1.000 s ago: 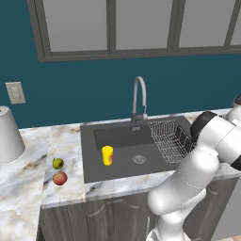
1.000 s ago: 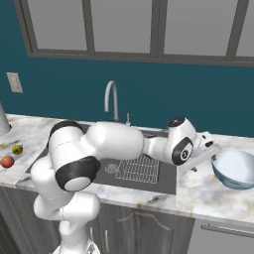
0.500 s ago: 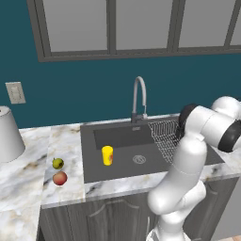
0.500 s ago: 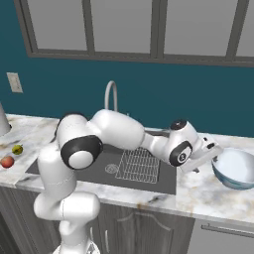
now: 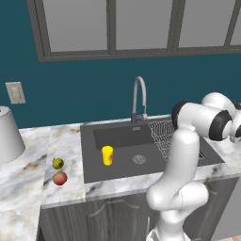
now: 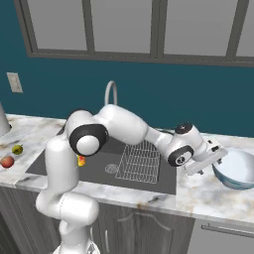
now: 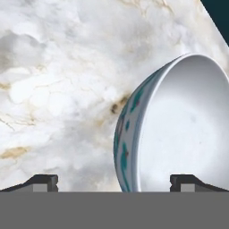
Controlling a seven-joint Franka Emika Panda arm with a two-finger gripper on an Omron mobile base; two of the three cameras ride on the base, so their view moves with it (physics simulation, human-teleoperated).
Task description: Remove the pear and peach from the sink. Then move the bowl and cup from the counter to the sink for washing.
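Note:
The pale bowl stands on the marble counter to the right of the sink. My gripper is right at the bowl's left side and is open. In the hand view the bowl has its near rim between my gripper's spread fingertips. The yellow cup stands upright inside the sink; in the right base view the cup peeks out from behind my arm. The pear and the peach lie on the counter left of the sink.
A curved steel faucet rises behind the basin. A wire rack covers the sink's right part. A large grey-white upturned vessel stands at the far left of the counter. My arm stretches across the sink towards the right.
The arm has swung further right and its elbow has lifted. The open hand has come a little closer to the bowl. Fruit and cup have not moved.

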